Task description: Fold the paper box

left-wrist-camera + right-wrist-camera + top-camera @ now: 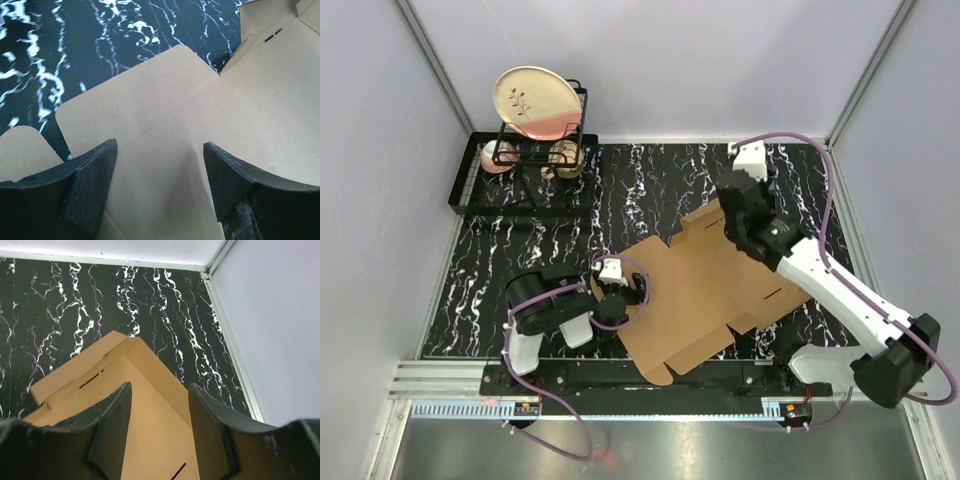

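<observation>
Top external: paper box (695,290) lies mostly flat on black marbled table (520,250), between the arms | left gripper (160,175) spread wide over its left flap, grasping nothing | right gripper (160,425) jaws apart, above the raised far flap.

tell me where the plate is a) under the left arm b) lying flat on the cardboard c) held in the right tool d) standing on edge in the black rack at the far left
d: the top view shows the plate standing on edge in the black rack at the far left, well apart from the paper box.
</observation>
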Controlling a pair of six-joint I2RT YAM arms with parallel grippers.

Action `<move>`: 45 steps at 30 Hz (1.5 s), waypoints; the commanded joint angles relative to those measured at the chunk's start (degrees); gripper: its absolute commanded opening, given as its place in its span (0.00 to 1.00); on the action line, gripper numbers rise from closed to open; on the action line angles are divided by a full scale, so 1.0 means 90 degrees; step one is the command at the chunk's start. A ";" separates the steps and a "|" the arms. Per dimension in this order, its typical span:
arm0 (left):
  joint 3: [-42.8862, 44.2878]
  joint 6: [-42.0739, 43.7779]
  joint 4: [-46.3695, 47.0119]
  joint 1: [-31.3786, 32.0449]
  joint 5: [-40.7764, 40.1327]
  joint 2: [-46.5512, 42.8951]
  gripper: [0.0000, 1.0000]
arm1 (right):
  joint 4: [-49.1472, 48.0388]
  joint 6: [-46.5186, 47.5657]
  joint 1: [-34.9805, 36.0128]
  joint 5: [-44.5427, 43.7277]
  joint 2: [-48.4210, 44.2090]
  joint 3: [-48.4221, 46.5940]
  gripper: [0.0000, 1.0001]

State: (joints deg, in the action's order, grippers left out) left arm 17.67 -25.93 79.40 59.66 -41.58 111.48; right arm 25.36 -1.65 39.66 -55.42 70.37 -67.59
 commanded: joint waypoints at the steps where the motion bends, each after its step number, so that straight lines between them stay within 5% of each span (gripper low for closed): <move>1: -0.0625 -0.0771 0.1472 0.0605 -0.2025 0.0045 0.76 | 0.0812 -0.1143 -0.1122 0.1311 0.0618 -0.0681 0.56; 8: -0.1143 -0.3099 -0.1083 0.1398 -0.3582 -0.1105 0.79 | 0.0806 -0.2539 -0.3116 0.5070 0.1312 -0.0986 0.57; 9: -0.1124 -0.3501 -0.2431 0.1621 -0.3689 -0.1659 0.79 | 0.0582 -0.2677 -0.3224 0.5412 0.1341 -0.0966 0.58; 11: -0.0852 -0.5828 -0.4823 0.1769 -0.3846 -0.2315 0.80 | 0.0376 -0.3067 -0.3556 0.6360 0.1506 -0.0966 0.58; 12: -0.0173 -0.7144 -0.8376 0.1837 -0.3759 -0.2715 0.84 | 0.0278 -0.3214 -0.3673 0.6653 0.1623 -0.1015 0.58; 16: 0.0701 -1.0051 -1.1435 0.2336 -0.4558 -0.2086 0.84 | 0.0121 -0.3420 -0.3772 0.7670 0.2122 -0.1512 0.58; 20: 0.1658 -1.3508 -1.5107 0.2667 -0.4656 -0.0866 0.85 | 0.0403 -0.2592 -0.3772 0.7233 0.2521 -0.1942 0.60; 26: 0.2139 -1.3857 -1.5678 0.2873 -0.5116 -0.0609 0.90 | 0.0297 -0.1448 -0.3791 0.6578 0.3429 -0.2002 0.58; 45: 0.1582 -1.3866 -1.5765 0.2864 -0.5243 -0.1283 0.91 | -0.1382 0.0720 -0.3791 0.7494 0.4690 -0.1620 0.49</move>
State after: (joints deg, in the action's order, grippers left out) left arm 32.82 -113.78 -61.01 85.27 -83.26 102.04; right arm 17.32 -0.14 5.58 7.51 109.82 -82.76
